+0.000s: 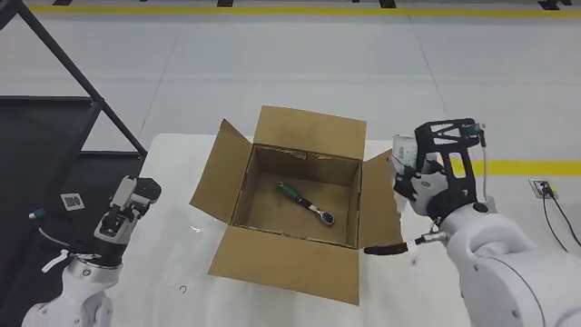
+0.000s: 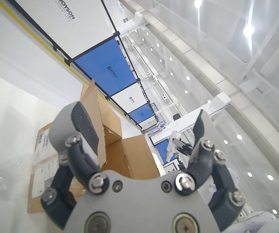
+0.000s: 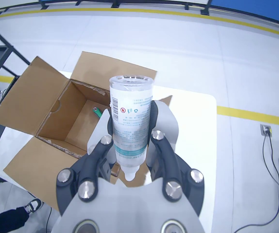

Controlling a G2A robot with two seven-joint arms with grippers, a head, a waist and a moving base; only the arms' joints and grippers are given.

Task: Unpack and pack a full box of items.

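At about 9 o'clock from the box, the left gripper hangs over the left part of the white desk, jaws released, spread wide and empty. From its wrist camera the cardboard box is seen from outside, one flap standing up toward the camera and printed labels on the near wall. The box floor is hidden from there. From above, the box sits at the middle of the desk with all four flaps folded outward. On its floor lies what looks like a ratchet wrench, its green handle pointing to about 10 o'clock and its metal head to about 4 o'clock. In the right wrist view all but the green end of that handle is hidden behind a finger. At 3 o'clock from the box, just beside the right flap, the right gripper has its jaws clenched on a clear bottle with a white and teal label. The bottle is held off the desk, its flat base pointing away from the wrist and its narrow white nozzle toward it. From the top camera the arm's black frame covers most of the bottle, leaving a pale patch, and its print is too small to read.
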